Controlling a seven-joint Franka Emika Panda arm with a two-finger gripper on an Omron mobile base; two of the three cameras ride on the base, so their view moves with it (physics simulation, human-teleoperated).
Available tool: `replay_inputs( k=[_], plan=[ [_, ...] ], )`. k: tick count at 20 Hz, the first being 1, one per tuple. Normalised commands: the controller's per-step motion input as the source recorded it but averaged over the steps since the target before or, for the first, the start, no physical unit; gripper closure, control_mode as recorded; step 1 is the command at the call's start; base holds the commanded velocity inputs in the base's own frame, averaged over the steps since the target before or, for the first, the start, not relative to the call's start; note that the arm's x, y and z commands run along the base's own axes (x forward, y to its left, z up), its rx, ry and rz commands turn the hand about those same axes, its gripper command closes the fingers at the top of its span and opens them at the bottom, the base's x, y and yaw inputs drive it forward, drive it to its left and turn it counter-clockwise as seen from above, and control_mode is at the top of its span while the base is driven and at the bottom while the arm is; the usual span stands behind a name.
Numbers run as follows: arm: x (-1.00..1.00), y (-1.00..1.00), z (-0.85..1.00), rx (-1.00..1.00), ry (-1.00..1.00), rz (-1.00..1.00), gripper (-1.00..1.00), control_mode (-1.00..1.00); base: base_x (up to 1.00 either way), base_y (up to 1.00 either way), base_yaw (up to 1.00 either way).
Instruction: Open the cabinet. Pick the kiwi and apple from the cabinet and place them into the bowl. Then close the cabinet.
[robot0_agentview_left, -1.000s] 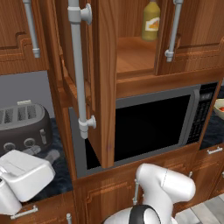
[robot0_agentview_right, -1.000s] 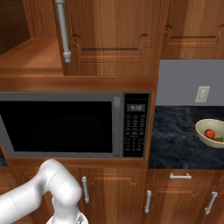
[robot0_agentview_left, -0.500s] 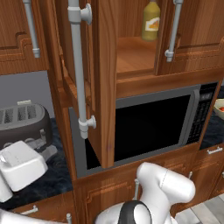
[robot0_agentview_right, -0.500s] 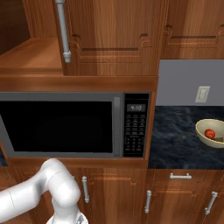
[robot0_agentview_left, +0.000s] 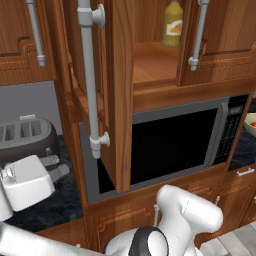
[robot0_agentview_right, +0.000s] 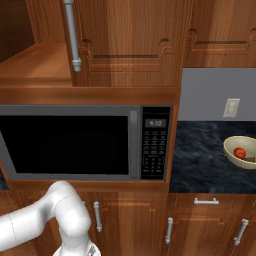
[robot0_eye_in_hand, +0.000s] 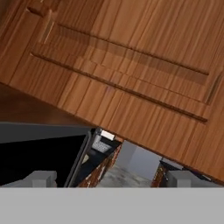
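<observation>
- The cabinet (robot0_agentview_left: 150, 65) above the microwave (robot0_agentview_right: 85, 145) stands open, its left door (robot0_agentview_left: 117, 95) swung out edge-on, a yellow bottle (robot0_agentview_left: 173, 24) left on the shelf.
- The gripper (robot0_eye_in_hand: 111, 177), fingers spread wide and holding nothing, faces a raised-panel door just above the microwave.
- The rigid wooden door should swing freely; its long silver handle (robot0_agentview_left: 89, 75) or outer edge looks the best purchase.
- Right of the microwave, the right base view shows the bowl (robot0_agentview_right: 241, 152) holding the apple (robot0_agentview_right: 240, 152); the kiwi cannot be made out.
</observation>
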Motion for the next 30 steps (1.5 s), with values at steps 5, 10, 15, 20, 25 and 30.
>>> replay_inputs(
  k=[5,10,15,20,25,30],
  plan=[
    [0.0,-0.22,0.0,0.0,0.0,-0.07,-1.0,-1.0,0.0,0.0,0.0],
    [0.0,-0.25,0.03,0.0,0.0,-0.02,-1.0,-1.0,0.0,0.0,0.0],
    [0.0,-0.35,0.03,0.0,0.0,0.0,-1.0,-1.0,0.0,0.0,0.0],
    [-0.13,-0.49,0.02,0.0,-0.01,0.0,-1.0,-1.0,0.0,0.0,0.0],
    [-0.33,-0.57,0.04,0.0,-0.03,0.0,-1.0,-1.0,0.0,0.0,0.0],
    [-0.27,-0.56,0.05,0.0,-0.05,0.0,-1.0,-1.0,0.0,0.0,0.0]
  ],
)
